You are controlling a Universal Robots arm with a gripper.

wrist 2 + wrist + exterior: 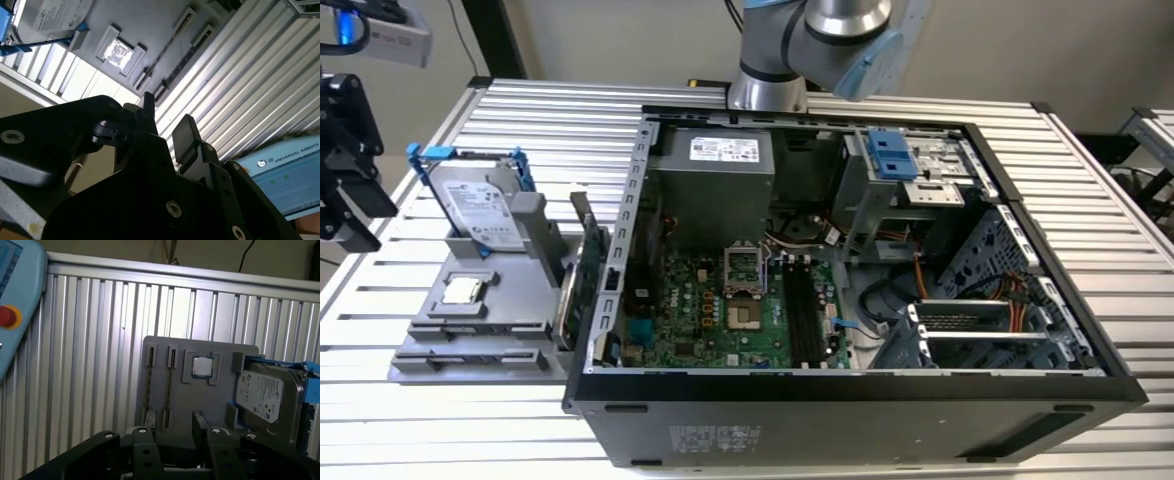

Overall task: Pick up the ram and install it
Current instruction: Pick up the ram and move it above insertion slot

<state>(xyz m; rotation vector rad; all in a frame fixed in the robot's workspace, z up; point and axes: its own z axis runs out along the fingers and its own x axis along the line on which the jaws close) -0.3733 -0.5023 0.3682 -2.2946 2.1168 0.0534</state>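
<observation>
**Ram in its holder, open tool hanging clear of it**

Ram is not yet in hand. It sits on the grey fixture, which lies on the desk between the desk's edge at the exterior view's left and the open computer case. The thin stick appears to stand on its long edge, held at each end by a small slotted bracket. On the same fixture the processor chip lies just beside it and the hard drive stands further over.

The tool hovers off the fixture on the side away from the case, apart from the ram and touching nothing. Its two fingers stand parted with a plain gap and nothing between them.

In the first wrist view the ram's long axis runs parallel to the desk's slats and points roughly toward the gap between the fingers. One finger sits to each side of that line, so the fingers appear to face the stick's flat sides.

The black memory slots on the board inside the case run across the slats, roughly at right angles to the ram as it lies now.
</observation>
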